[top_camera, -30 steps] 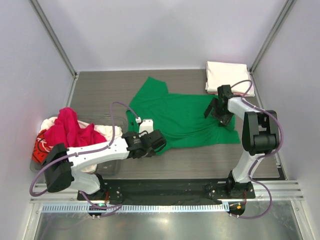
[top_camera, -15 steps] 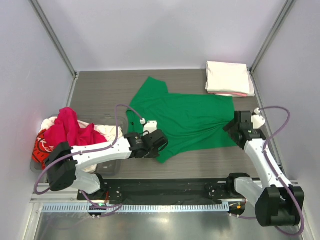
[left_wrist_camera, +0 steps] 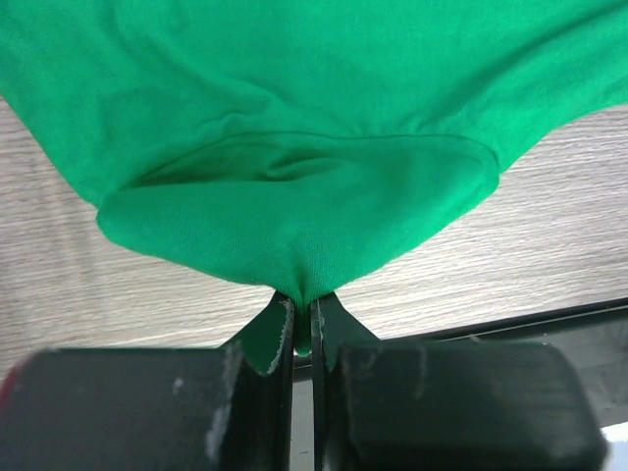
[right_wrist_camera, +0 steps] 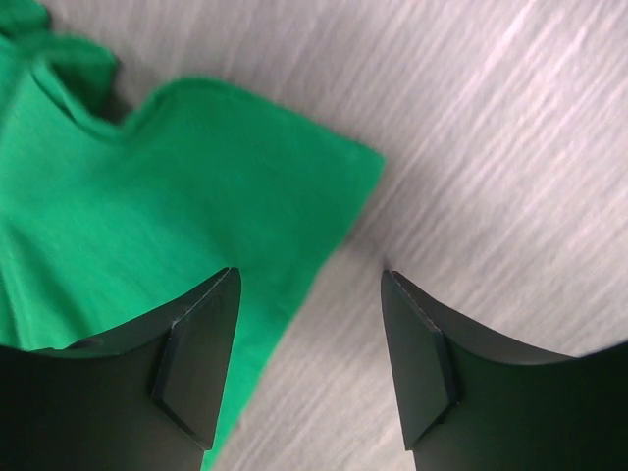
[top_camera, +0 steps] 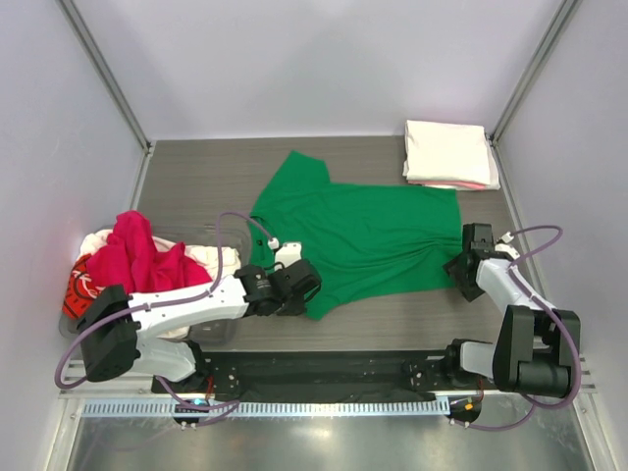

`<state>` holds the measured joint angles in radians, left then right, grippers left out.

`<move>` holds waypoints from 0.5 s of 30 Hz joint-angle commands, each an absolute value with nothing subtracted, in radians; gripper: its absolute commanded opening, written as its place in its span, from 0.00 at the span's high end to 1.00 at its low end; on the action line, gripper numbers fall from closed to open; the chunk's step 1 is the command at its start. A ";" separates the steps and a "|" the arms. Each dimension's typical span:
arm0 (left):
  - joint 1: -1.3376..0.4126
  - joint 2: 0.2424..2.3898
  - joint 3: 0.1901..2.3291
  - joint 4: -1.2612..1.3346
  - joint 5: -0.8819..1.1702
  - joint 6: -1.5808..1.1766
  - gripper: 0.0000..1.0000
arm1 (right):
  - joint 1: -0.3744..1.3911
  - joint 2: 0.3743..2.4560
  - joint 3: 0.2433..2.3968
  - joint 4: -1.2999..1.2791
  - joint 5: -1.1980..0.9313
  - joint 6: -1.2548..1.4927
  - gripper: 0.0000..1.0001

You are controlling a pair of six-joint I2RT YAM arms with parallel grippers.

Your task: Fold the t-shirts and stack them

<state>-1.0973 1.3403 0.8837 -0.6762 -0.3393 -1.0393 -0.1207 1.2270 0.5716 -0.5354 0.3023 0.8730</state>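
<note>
The plain bright green cotton t-shirt (top_camera: 378,231) lay flat on the grey wood-grain table (top_camera: 196,177), long axis 9 to 3 o'clock. Our left gripper (left_wrist_camera: 302,306) was clenched on its near-left edge; our right gripper (right_wrist_camera: 309,294), released, had the near-right corner at 11 o'clock.

Closed fingers (left_wrist_camera: 280,339) pinch the green t-shirt's (left_wrist_camera: 294,147) edge.
</note>
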 commanded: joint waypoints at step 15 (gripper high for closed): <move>-1.095 1.325 0.862 -0.640 -0.321 -1.037 1.00 | -0.173 1.304 0.535 -0.359 0.160 0.788 0.88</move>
